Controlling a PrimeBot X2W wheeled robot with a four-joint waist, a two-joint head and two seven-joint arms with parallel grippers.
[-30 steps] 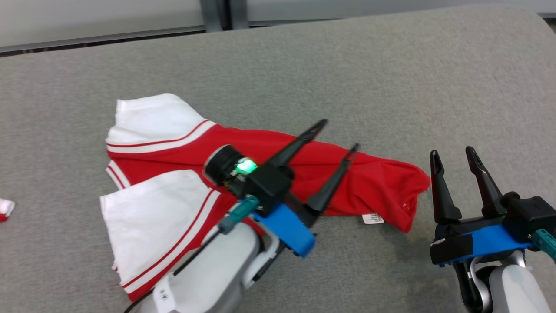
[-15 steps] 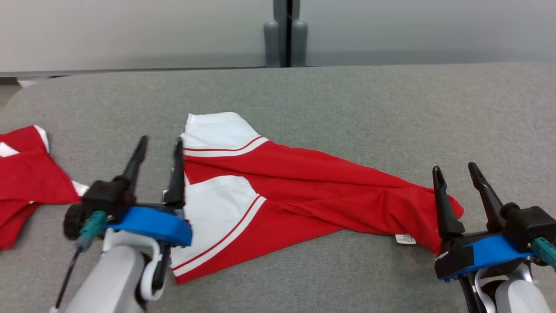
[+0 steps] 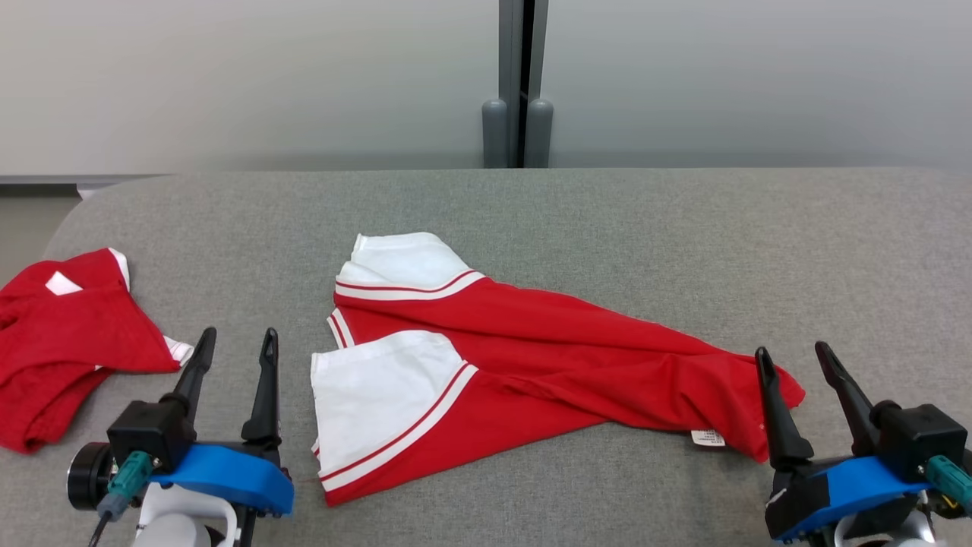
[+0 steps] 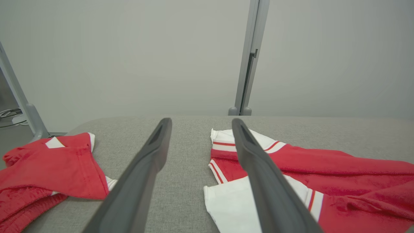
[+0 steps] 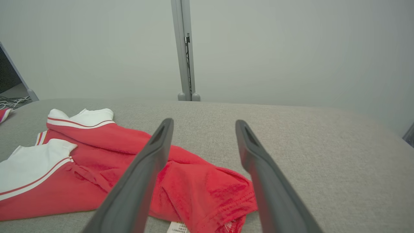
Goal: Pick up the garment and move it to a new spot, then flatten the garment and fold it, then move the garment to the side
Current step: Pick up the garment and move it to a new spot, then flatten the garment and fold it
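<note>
Garment (image 3: 531,357) lies rumpled — left gripper (image 3: 239,336) just left of it, right gripper (image 3: 791,351) at its right end — both jaws apart, empty.

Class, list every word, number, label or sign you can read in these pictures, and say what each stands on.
Small white tag on the long red and white cloth garment: faint grey print, too small and blurred to read.
White patch on the crumpled red cloth garment at the left: no print can be made out.
No other text.
</note>
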